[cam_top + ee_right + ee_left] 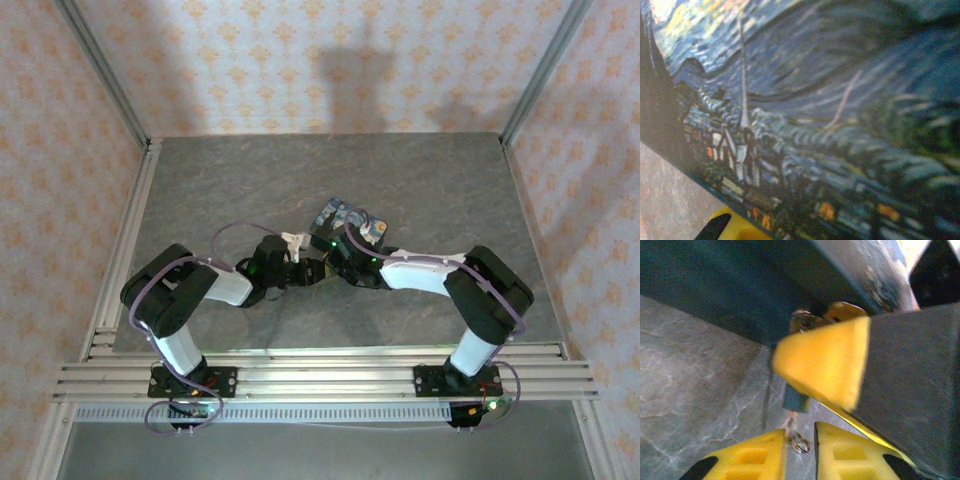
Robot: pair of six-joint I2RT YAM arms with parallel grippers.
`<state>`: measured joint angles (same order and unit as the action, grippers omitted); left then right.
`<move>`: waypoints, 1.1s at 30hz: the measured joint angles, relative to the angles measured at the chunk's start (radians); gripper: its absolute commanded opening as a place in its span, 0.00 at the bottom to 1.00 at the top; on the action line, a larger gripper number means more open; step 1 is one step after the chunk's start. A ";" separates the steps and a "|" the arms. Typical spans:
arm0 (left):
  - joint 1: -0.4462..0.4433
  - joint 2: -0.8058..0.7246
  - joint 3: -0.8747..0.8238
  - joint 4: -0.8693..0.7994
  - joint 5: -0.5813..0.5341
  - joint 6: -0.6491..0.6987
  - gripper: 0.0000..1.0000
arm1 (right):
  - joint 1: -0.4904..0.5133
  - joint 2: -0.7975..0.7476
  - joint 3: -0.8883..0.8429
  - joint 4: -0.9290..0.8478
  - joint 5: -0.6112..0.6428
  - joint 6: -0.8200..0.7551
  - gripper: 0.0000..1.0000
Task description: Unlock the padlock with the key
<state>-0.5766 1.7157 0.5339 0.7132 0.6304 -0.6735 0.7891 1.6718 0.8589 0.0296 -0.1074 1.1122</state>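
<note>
Two arms are seen from above on the grey desk, bent inward so that they meet near its middle. The left arm is reached toward 3 o'clock. In the left wrist view the left end effector is shown with its two yellow pads a little apart, a narrow gap being left between them and nothing being pressed there. One small metal ring is seen at the mouth of that gap.

Just above the ring, toward 12 o'clock, one thin pale sliver is made out that is taken for the key; it is too blurred for its shape to be told. It is joined to the lower end of one padlock, a small bluish-dark body hung close under the edge of the tin. The upper part of the padlock is hidden behind a yellow pad of the right end effector.

One blue swirl-painted tin is found at the centre of the desk, at 12 o'clock from both end effectors. Its painted face is seen very close in the right wrist view. Whether the jaws of the right end effector are apart or together cannot be told. The right arm is reached toward 9 o'clock.
</note>
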 measured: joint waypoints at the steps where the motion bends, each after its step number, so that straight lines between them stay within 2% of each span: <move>1: 0.000 -0.009 -0.001 -0.011 0.005 0.001 0.41 | -0.001 0.000 0.000 0.001 0.006 0.003 0.00; 6: 0.004 -0.058 -0.016 -0.028 0.013 -0.008 0.44 | -0.005 -0.003 -0.005 0.002 0.019 0.014 0.00; 12: 0.047 -0.075 -0.091 0.033 0.032 -0.084 0.36 | -0.005 -0.015 -0.019 0.010 0.022 0.032 0.00; 20: 0.048 -0.008 -0.103 0.197 0.076 -0.169 0.32 | -0.005 -0.024 -0.033 0.026 0.018 0.066 0.00; 27: 0.048 0.006 -0.102 0.246 0.088 -0.175 0.27 | -0.005 -0.026 -0.038 0.047 -0.001 0.089 0.00; 33: 0.048 0.013 -0.097 0.256 0.090 -0.175 0.27 | -0.005 -0.028 -0.040 0.062 -0.010 0.104 0.00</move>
<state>-0.5282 1.7290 0.4370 0.9688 0.7204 -0.8490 0.7845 1.6440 0.8185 0.0914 -0.1169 1.2160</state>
